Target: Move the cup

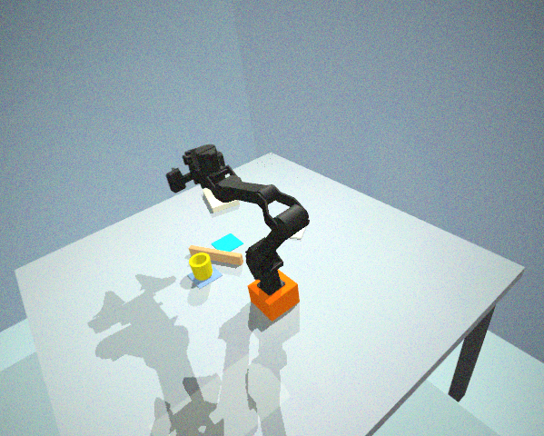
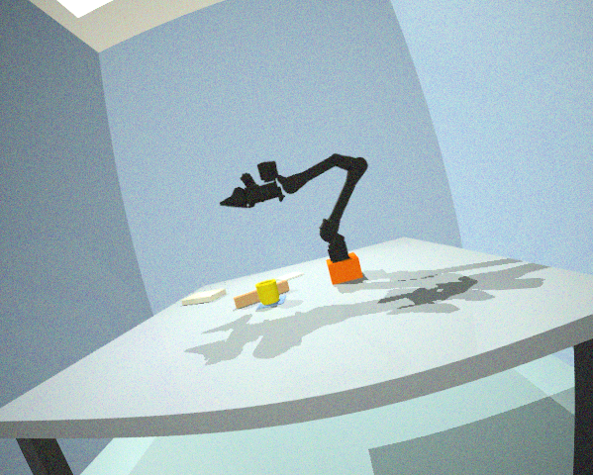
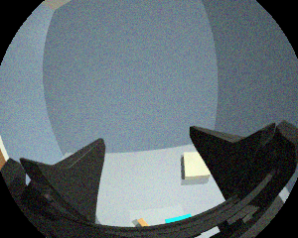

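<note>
A yellow cup (image 1: pixel 201 268) (image 2: pixel 267 293) stands upright on the blue pad (image 1: pixel 213 276). Its inside is too small to tell whether marbles show. The cyan pad (image 1: pixel 227 242) (image 3: pixel 178 218) lies bare on the far side of a tan bar; it does not show in the exterior view. My gripper (image 2: pixel 221 203) (image 3: pixel 147 137) is open, with nothing between its widely parted fingers. It hangs high above the table, well away from the cup, and points outward, roughly level. The cup is not in the wrist view.
The low tan bar (image 1: pixel 222 257) (image 2: pixel 245 299) (image 3: pixel 140 222) stands between the two pads, close to the cup. A cream block (image 1: pixel 223 204) (image 2: pixel 203 297) (image 3: pixel 195 165) lies farther out. A flat white piece (image 1: pixel 298 233) (image 2: pixel 292 277) lies partly behind the arm in the top view.
</note>
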Action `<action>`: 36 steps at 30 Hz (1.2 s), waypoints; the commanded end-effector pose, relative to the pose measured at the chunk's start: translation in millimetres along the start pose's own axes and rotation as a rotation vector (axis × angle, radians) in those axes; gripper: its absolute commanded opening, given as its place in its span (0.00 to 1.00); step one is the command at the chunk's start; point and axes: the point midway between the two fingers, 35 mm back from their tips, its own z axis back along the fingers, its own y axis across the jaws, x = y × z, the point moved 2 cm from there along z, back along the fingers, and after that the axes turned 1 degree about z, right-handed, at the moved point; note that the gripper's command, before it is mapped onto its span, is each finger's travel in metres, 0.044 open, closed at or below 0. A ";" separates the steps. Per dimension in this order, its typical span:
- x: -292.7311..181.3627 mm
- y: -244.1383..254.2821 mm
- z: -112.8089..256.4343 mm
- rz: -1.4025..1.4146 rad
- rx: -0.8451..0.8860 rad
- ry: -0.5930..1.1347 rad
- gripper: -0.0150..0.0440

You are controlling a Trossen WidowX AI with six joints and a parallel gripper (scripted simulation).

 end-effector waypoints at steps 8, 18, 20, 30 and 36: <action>-125.4 45.7 -14.4 -0.560 -0.084 0.732 0.58; -216.7 79.5 57.4 -0.865 -0.782 1.409 0.54; -217.2 79.7 58.6 -0.865 -0.795 1.414 0.54; -218.4 74.9 63.0 -0.865 -0.795 1.414 0.54; -226.6 75.4 62.0 -0.865 -0.795 1.414 0.54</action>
